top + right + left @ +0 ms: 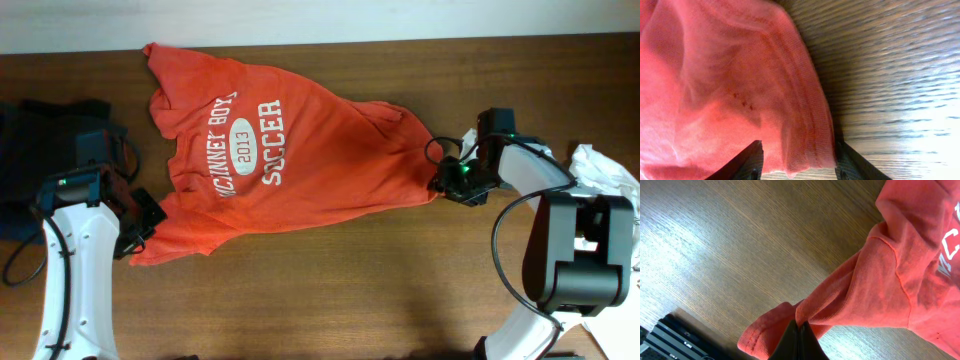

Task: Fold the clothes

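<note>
The clothes in play are one red-orange T-shirt (280,150) with white chest lettering, spread across the wooden table (350,300). My left gripper (140,215) is at the shirt's lower left corner. In the left wrist view this gripper (799,325) is shut on a bunched sleeve fold of the shirt (880,280). My right gripper (445,178) is at the shirt's narrow right end. Seen from the right wrist, that gripper (797,155) stands open, and its fingers (747,160) straddle the hemmed edge of the shirt (715,75), which lies on the wood.
A dark garment (40,120) lies at the table's left edge behind my left arm. A crumpled white cloth (605,170) sits at the far right beside the right arm's base. A black ribbed object (670,337) shows low in the left wrist view.
</note>
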Motion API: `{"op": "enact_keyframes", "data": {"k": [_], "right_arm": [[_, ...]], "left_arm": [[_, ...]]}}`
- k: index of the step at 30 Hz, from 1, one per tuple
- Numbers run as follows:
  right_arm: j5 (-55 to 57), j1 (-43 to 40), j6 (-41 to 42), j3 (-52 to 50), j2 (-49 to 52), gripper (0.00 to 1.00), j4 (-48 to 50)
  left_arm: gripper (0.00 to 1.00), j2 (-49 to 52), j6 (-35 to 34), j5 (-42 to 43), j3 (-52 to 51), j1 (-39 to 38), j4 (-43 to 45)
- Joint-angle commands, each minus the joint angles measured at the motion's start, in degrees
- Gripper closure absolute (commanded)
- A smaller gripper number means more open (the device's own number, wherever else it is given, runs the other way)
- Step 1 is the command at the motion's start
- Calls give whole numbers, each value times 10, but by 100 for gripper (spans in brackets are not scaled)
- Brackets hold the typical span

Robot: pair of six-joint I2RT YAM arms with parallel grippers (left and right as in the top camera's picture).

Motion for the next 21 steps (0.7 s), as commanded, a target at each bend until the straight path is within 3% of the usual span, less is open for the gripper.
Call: {"op": "enact_keyframes", "data": {"k": [1, 3, 6, 9, 13, 17, 21], "right_arm": [[10, 18, 2, -9, 10, 58, 6], [25, 19, 2, -9, 14, 67, 5], [45, 19, 1, -9, 20, 96, 5], [62, 6, -4, 14, 11, 96, -41], [70, -40, -68, 149, -33, 96, -210], [99, -74, -110, 372, -65, 96, -399], [101, -87, -112, 560, -74, 96, -518]], "left_arm": [[99, 1, -7, 0, 1, 4, -1], [99, 1, -7, 0, 1, 4, -1], [99, 1, -7, 0, 1, 4, 0], [100, 1, 11, 5, 2, 4, 10], [100, 1, 128, 132, 42, 4, 59], [100, 1, 228, 232, 189, 4, 70], [100, 1, 229, 265, 320, 5, 70]]}}
